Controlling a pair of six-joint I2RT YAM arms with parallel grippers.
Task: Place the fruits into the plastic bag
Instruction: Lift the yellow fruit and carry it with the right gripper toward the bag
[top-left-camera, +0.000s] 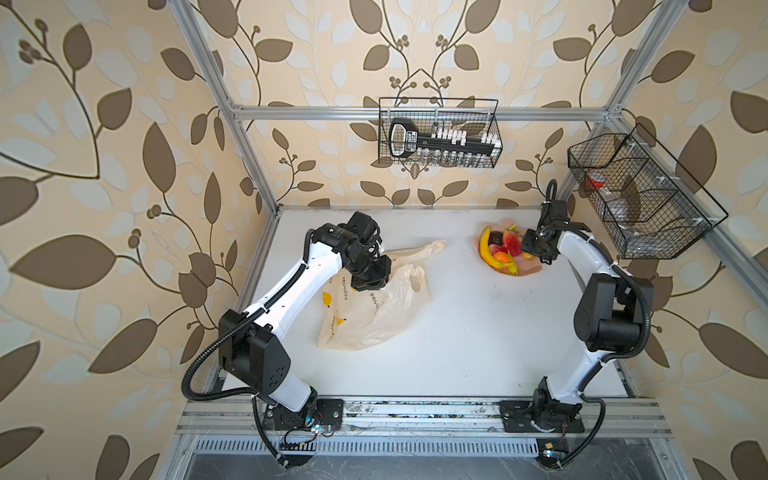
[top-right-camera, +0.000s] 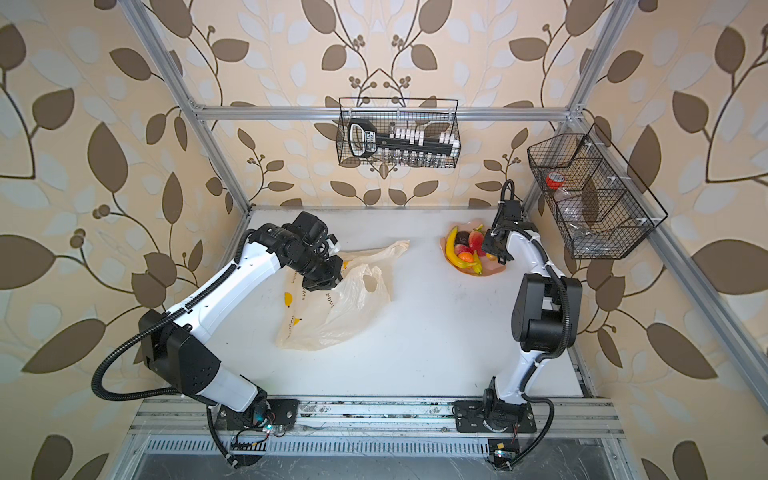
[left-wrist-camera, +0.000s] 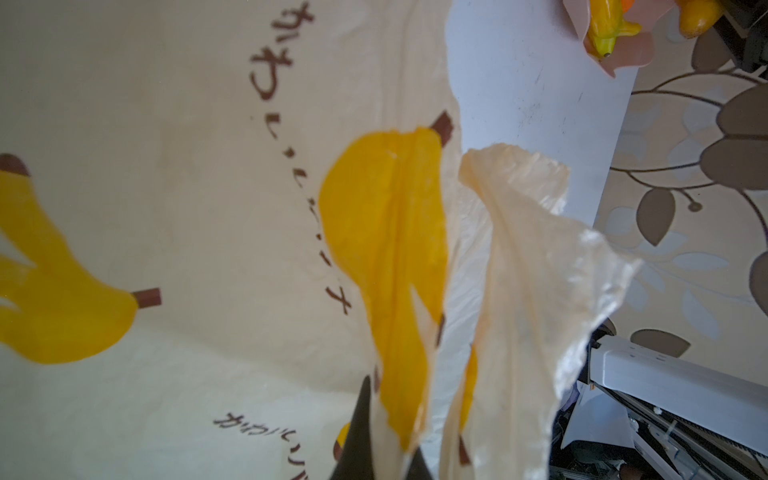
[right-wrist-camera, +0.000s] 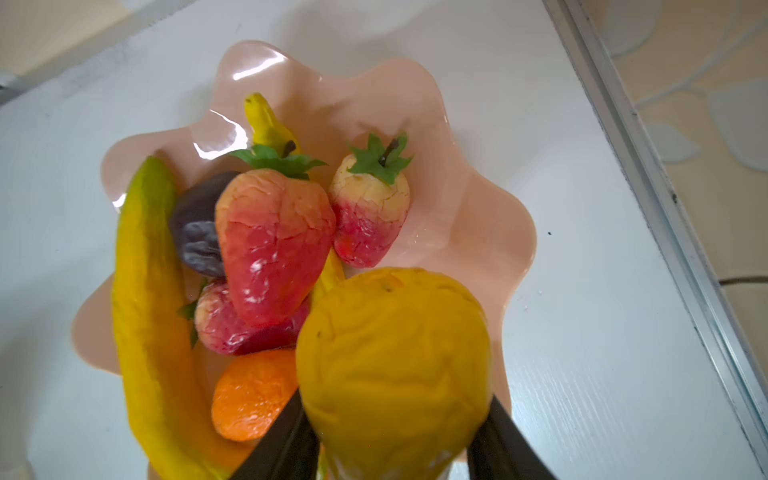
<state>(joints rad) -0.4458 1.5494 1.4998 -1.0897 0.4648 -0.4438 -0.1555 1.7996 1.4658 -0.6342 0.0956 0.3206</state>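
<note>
White table (top-left-camera: 457, 332): plastic bag (top-left-camera: 374, 316) looks empty, left gripper (left-wrist-camera: 388, 455) pinches it. Right gripper (right-wrist-camera: 395, 436) clamps pear (right-wrist-camera: 395, 353) over plate (right-wrist-camera: 478, 216) (other fruits (right-wrist-camera: 274, 245) remain).

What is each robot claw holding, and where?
Right gripper: glossy yellow toy pear, by its sides. Left gripper: crinkly cream plastic bag, by a fold near its handles.
</note>
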